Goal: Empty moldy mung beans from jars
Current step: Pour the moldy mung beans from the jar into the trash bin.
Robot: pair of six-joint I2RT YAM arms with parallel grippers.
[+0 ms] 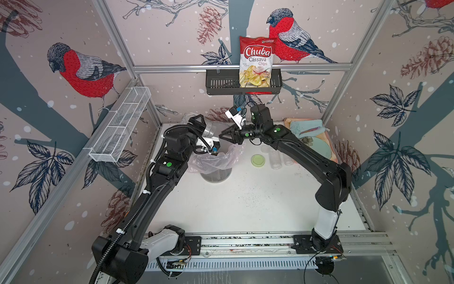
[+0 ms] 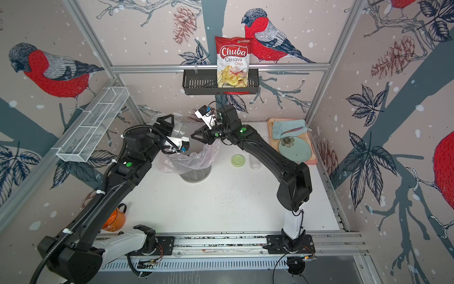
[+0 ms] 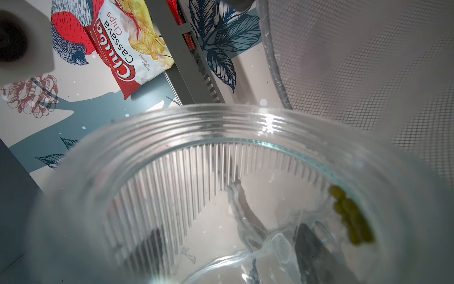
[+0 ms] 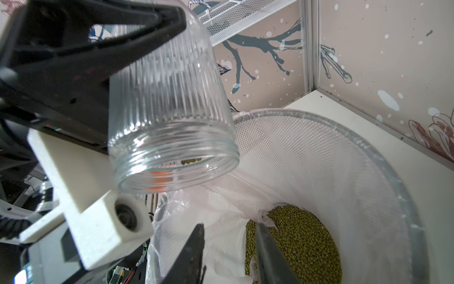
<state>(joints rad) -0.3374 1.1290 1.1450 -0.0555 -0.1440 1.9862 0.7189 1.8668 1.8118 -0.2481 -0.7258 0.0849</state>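
1. While the left gripper (image 1: pixel 197 124) clamps the ribbed glass jar (image 4: pixel 169 98) across its body, the jar hangs tilted with its open mouth down over the bin (image 4: pixel 368 140); one black finger lies along the jar's side near its base.
2. Most of the mung beans (image 4: pixel 302 236) lie in a heap at the bottom of the bin, on the thin plastic bag (image 1: pixel 216 159) that lines it; a few are stuck to the inside wall of the jar near its mouth.
3. The right gripper (image 4: pixel 228 228) hovers above the bin opening, just beside the jar; its jaws stand a narrow gap apart with nothing between them.
4. The pale green lid (image 1: pixel 257 160) lies flat on the white table (image 1: pixel 245 196), apart from the bin; two smaller clear jars (image 1: pixel 275 158) stand just beside it, partly hidden by the right arm.
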